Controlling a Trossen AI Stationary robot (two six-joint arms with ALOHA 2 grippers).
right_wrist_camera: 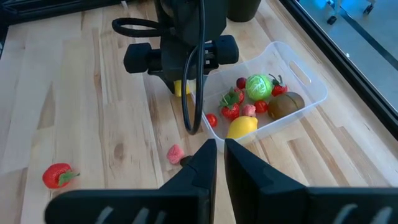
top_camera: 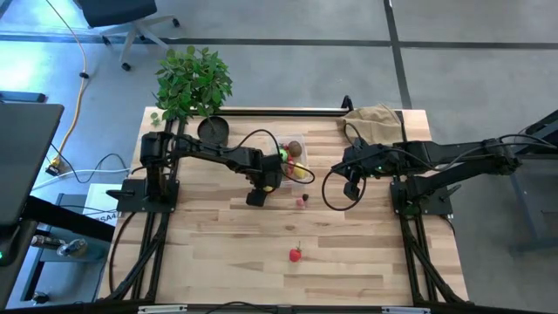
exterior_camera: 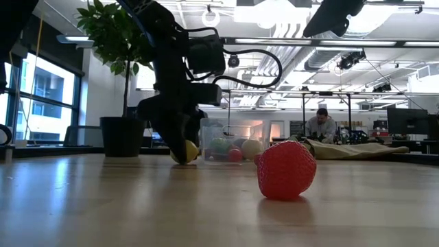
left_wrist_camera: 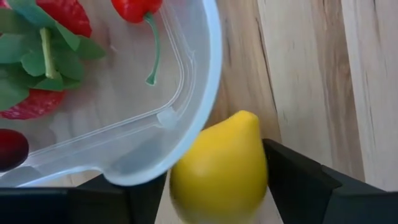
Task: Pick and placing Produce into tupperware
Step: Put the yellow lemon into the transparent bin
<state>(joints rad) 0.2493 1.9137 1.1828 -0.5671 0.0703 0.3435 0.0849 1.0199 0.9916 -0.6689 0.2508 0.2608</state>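
The clear tupperware (right_wrist_camera: 292, 93) stands at the table's far middle. It holds a green round one, a brown kiwi-like one, a lemon and red berries. A loose yellow lemon (left_wrist_camera: 217, 168) lies on the table against the tub's rounded corner (left_wrist_camera: 186, 143). My left gripper (left_wrist_camera: 214, 186) stands over this lemon, pointing steeply down, its fingers on either side. A red strawberry (top_camera: 296, 255) and a small pink berry (right_wrist_camera: 174, 152) lie loose nearer the front. My right gripper (right_wrist_camera: 217, 158) hangs shut and empty above the table's right half. My left gripper has the loose lemon between its two fingers, one on each long side (left_wrist_camera: 261, 168), and they lie across it. The fingers (left_wrist_camera: 298, 186) come from above, pointing steeply down. In the low view the lemon's underside (exterior_camera: 184, 159) rests on the table beside the tub.
A leafy plant (top_camera: 192, 83) in a black pot (top_camera: 212, 131) stands at the far left corner. A tan cloth lies at the far right. Bare wood stretches across the table's near half around the strawberry (exterior_camera: 287, 169).
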